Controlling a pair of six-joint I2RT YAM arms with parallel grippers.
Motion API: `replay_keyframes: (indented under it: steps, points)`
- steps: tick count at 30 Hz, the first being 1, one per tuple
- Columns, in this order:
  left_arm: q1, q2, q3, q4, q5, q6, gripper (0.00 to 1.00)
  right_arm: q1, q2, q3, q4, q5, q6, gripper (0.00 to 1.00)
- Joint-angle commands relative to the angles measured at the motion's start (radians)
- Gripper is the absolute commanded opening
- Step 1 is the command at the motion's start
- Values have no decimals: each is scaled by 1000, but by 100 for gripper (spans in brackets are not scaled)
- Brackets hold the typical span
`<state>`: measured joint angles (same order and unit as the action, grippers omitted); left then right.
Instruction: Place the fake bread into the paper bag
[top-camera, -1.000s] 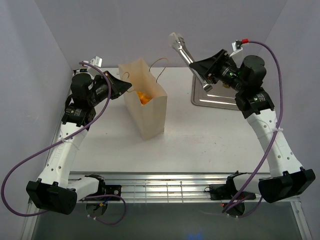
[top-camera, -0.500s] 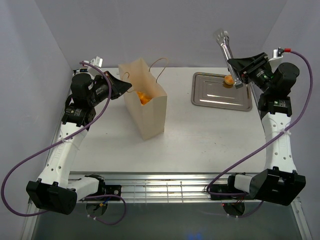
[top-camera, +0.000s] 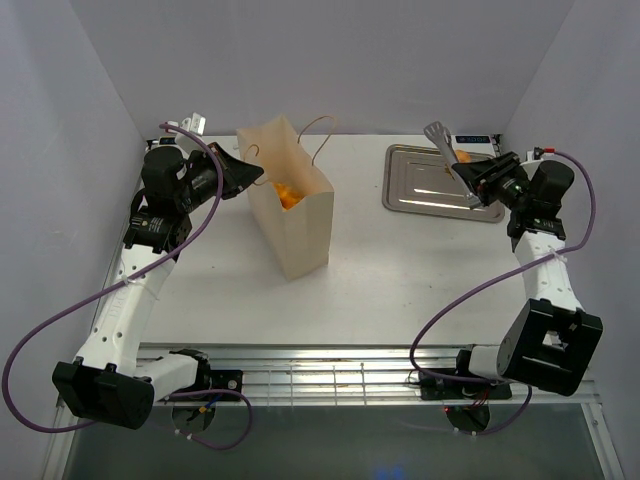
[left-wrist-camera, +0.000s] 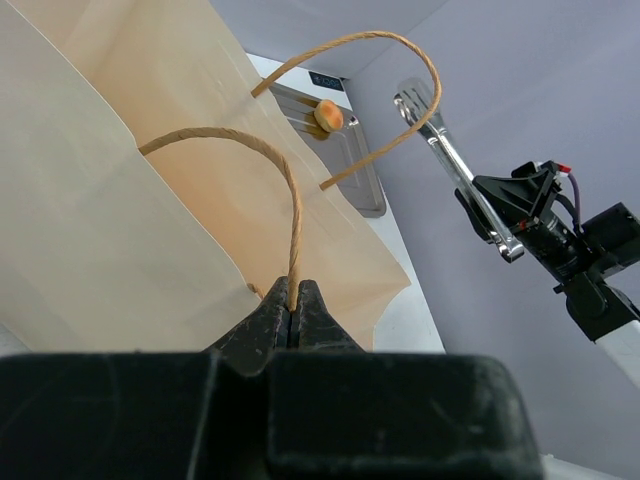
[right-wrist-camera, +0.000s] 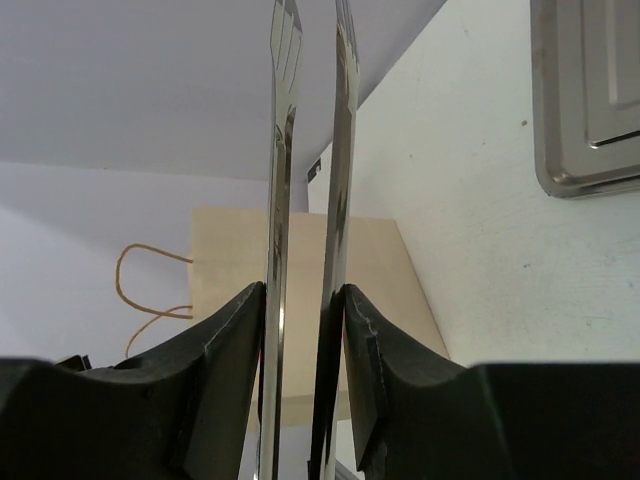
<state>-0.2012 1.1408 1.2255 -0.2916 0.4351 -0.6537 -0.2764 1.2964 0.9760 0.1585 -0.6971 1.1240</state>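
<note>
The paper bag stands upright left of centre, with glossy orange fake bread showing inside its open top. My left gripper is shut on the bag's near cord handle, and its jaws pinch the cord. My right gripper is shut on metal tongs, held high over the steel tray. The tongs sit between my fingers with their arms slightly apart and nothing in their tips. A small round bun lies on the tray.
The tray's corner shows at the right of the right wrist view, with the bag far beyond the tongs. Purple-grey walls close in the table at the back and on both sides. The bag's far handle arches free.
My right arm has swung right, away from the bag, and lowered the tongs over the tray. The left arm and the bag have not moved.
</note>
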Motion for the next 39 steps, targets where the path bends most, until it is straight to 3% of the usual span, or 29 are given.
replay_keyframes:
  steps: [1, 15, 26, 39]
  points:
    - [-3, -4, 6, 6, 17, 16, 0, -18, 27, -39, 93, -24, -46, 42]
    - [-3, 14, -12, 31, 22, 22, 0, -142, 208, -122, 159, -51, -96, 43]
    - [-1, 51, -12, 54, 51, 28, 0, -204, 368, -123, 245, -41, -60, 51]
    - [-1, 94, -11, 66, 59, 31, 0, -216, 569, 41, 274, 5, -27, 53]
